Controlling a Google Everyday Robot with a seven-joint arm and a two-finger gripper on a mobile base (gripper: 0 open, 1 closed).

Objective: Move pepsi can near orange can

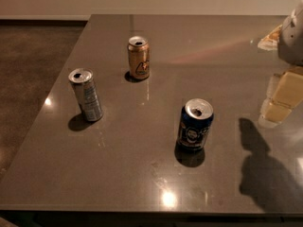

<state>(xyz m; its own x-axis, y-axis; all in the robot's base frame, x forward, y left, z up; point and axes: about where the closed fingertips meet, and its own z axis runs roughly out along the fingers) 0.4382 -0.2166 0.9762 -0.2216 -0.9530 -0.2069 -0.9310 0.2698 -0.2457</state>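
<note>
The pepsi can [194,125] is short and dark blue with a silver top. It stands upright on the table [142,183], right of the middle and towards the front. The orange can [138,57] is orange-gold with a pale triangular mark. It stands upright further back and to the left, well apart from the pepsi can. My gripper [284,96] shows as pale yellowish parts at the right edge, under a grey arm piece [292,37]. It is to the right of the pepsi can, apart from it, and holds nothing that I can see.
A taller slim silver can [86,94] stands at the left, near the table's left edge. The arm's dark shadow [265,174] falls on the front right of the table. Brown floor [28,79] lies beyond the left edge.
</note>
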